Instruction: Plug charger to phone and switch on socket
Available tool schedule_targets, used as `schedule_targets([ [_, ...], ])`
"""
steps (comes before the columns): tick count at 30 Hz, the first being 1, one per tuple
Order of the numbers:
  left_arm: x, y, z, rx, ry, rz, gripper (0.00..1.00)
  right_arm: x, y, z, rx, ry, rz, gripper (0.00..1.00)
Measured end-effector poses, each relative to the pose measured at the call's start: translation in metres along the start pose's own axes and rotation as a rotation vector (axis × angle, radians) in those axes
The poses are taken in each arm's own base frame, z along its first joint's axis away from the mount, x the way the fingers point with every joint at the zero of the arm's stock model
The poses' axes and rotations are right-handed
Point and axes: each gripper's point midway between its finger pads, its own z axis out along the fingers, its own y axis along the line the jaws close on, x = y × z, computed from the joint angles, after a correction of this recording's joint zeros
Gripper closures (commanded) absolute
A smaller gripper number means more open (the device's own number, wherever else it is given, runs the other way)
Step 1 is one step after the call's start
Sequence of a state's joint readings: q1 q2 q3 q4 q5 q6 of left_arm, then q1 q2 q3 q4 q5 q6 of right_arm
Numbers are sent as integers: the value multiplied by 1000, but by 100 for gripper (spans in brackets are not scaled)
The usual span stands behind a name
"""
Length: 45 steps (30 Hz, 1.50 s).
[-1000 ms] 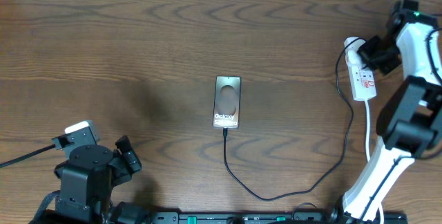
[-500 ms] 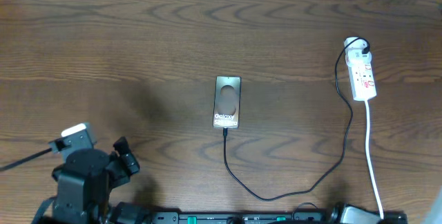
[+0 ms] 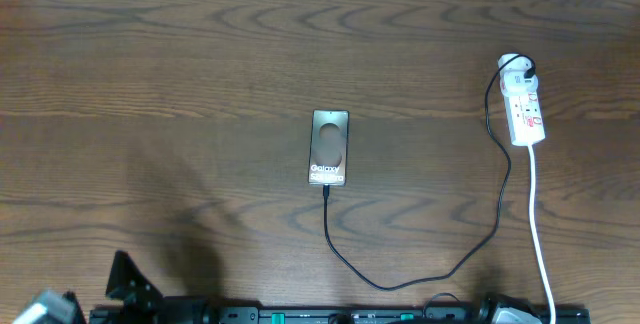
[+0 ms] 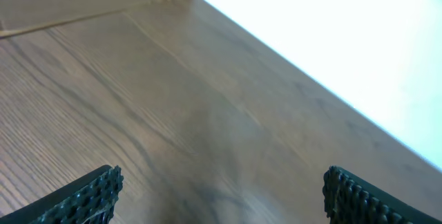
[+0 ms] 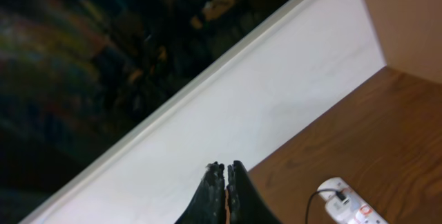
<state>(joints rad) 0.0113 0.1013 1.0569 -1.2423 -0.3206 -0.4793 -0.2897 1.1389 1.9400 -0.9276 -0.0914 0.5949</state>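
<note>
Left jaws spread; right jaws pressed together, empty, socket (image 5: 334,210) well apart, lower right.

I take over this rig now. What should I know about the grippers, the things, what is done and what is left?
Left gripper: open, empty. Right gripper: shut, empty.
Phone lies mid-view from overhead. The charger tip meets its bottom edge, and the other end sits in the socket at the right.
Done: plugging looks complete.
Left: confirm the socket is on, which is unreadable here.
</note>
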Motion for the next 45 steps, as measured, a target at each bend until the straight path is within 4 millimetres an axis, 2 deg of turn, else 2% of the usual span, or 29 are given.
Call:
schedule_targets([
  [4, 3, 8, -11, 6, -39, -21, 6, 14, 11, -7, -45, 46, -11, 98],
  [10, 21, 20, -15, -25, 8, -3, 6, 41, 27, -14, -139, 102, -27, 97],
  [15, 21, 21, -15, -26, 9, -11, 6, 49, 27, -26, -189, 69, -31, 96],
  [27, 21, 21, -15, -26, 9, -14, 6, 30, 33, -103, -302, -98, -34, 93],
  [45, 21, 21, -15, -26, 9, -14, 6, 21, 35, -144, -355, -178, -36, 87],
])
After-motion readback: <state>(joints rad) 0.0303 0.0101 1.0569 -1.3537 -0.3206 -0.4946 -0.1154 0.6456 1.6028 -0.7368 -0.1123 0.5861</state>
